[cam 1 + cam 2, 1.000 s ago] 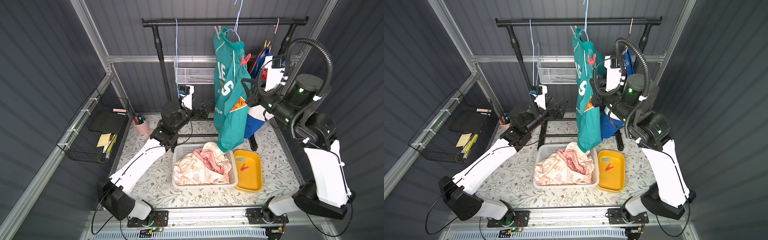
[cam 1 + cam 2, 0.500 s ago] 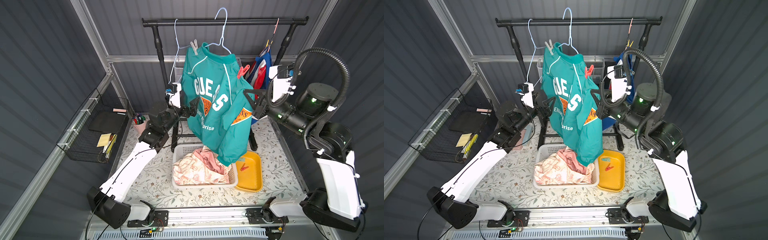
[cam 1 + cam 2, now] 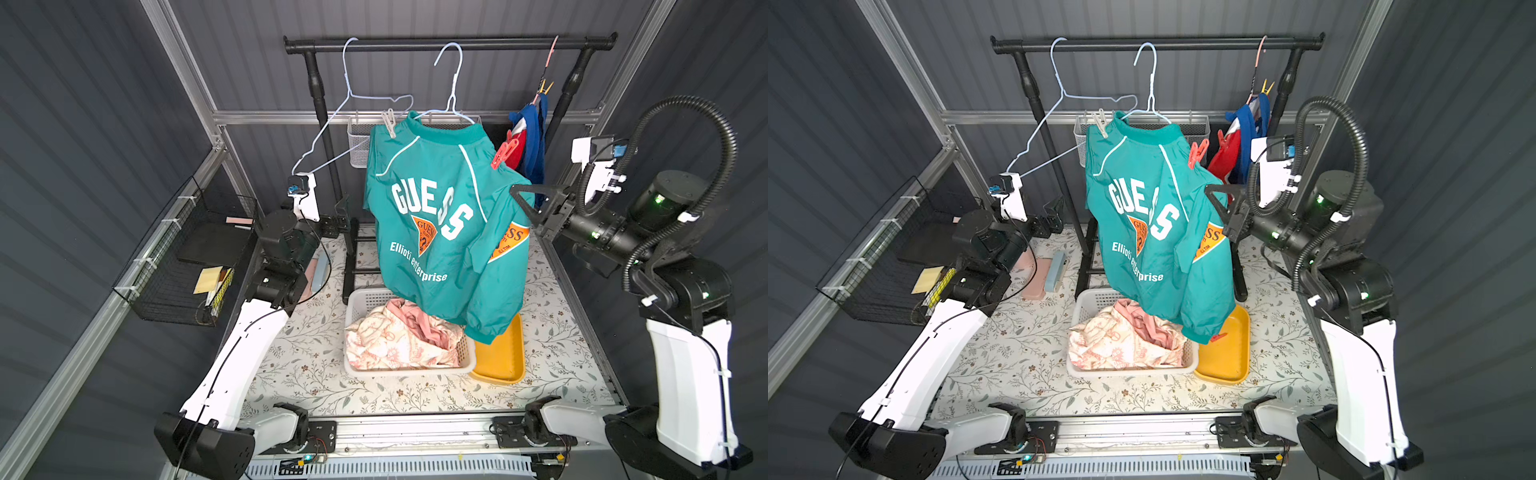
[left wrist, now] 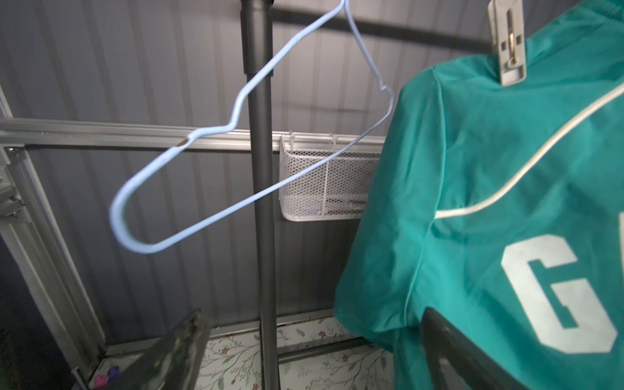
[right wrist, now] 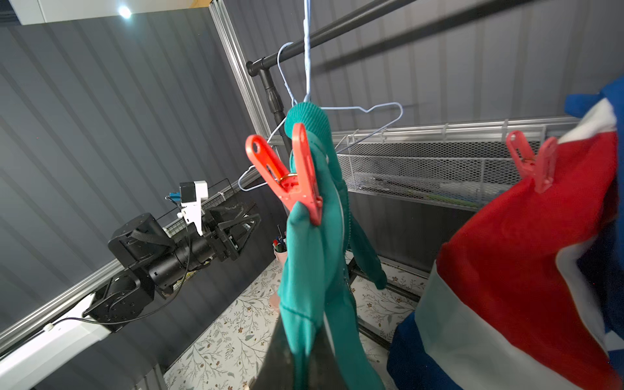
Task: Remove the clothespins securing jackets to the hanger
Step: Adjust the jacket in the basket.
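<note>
Right jaws are clamped shut on the side edge of the teal jacket [image 3: 465,286] with white piping, white GUESS lettering and orange patches; in the right wrist view the teal cloth runs straight down between them. Left jaws stand spread wide, holding nothing, beside the jacket's opposite flank. One finger [image 4: 445,354] overlaps the cloth in the left wrist view, and I cannot tell whether it touches.

Round the room now: dark grey corrugated walls, a black clothes rail [image 3: 449,43] across the back, a white mesh basket [image 4: 320,189] on the rear frame, and a black wire basket [image 3: 174,266] on the left wall. Below is the floral-patterned table [image 3: 316,365], carrying a white plastic laundry basket [image 3: 353,299] with the cream-and-pink jacket [image 3: 395,345] crumpled inside. Just beside it sits a yellow plastic tray [image 3: 503,361].

The teal jacket hangs from a thin blue wire hanger [image 5: 306,50]. A red clothespin [image 3: 504,153] grips its shoulder on the right arm's side, just above the right jaws and apart from them. A pale grey clothespin [image 4: 508,40] bites the other shoulder, up and away from the left jaws. An empty pale blue wire hanger [image 4: 117,224] hangs tilted next to it. At the rail's far right end hangs the red-white-blue jacket [image 5: 523,253], pinned by a second red clothespin [image 5: 531,162], with a yellow clothespin [image 3: 545,88] higher up.
</note>
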Robot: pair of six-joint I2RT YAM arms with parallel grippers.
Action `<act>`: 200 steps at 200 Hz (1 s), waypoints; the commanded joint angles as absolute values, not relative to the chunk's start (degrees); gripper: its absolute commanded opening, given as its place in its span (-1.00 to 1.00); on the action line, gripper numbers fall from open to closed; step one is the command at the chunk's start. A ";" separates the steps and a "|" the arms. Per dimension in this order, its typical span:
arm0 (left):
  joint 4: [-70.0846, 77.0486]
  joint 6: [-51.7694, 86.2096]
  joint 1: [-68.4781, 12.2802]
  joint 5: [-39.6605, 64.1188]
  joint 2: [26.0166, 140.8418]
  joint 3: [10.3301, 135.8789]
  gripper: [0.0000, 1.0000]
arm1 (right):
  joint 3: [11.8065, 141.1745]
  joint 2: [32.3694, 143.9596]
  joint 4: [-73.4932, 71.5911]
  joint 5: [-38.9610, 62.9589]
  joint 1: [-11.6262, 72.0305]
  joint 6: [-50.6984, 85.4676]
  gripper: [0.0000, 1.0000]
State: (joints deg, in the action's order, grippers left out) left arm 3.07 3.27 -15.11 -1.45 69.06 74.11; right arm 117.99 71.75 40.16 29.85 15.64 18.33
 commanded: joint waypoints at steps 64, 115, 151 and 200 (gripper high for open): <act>17.23 -3.84 -14.15 -0.10 68.63 64.30 0.98 | 117.45 69.96 22.39 47.25 7.67 27.76 -1.00; 21.49 -6.40 -14.18 1.49 67.87 62.24 0.98 | 117.16 69.96 19.52 50.15 5.85 30.67 -1.00; 23.08 -5.90 -14.15 -1.06 69.42 62.62 0.99 | 116.72 69.95 17.20 51.89 5.57 32.80 -1.00; 24.80 -5.96 -14.15 -6.41 73.57 65.56 0.96 | 116.63 69.93 16.26 53.08 5.46 33.88 -1.00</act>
State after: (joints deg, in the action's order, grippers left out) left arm 22.85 -5.06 -14.50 -2.35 71.24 62.89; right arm 116.09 71.29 24.60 52.42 5.82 32.56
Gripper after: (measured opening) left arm 0.991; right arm 0.072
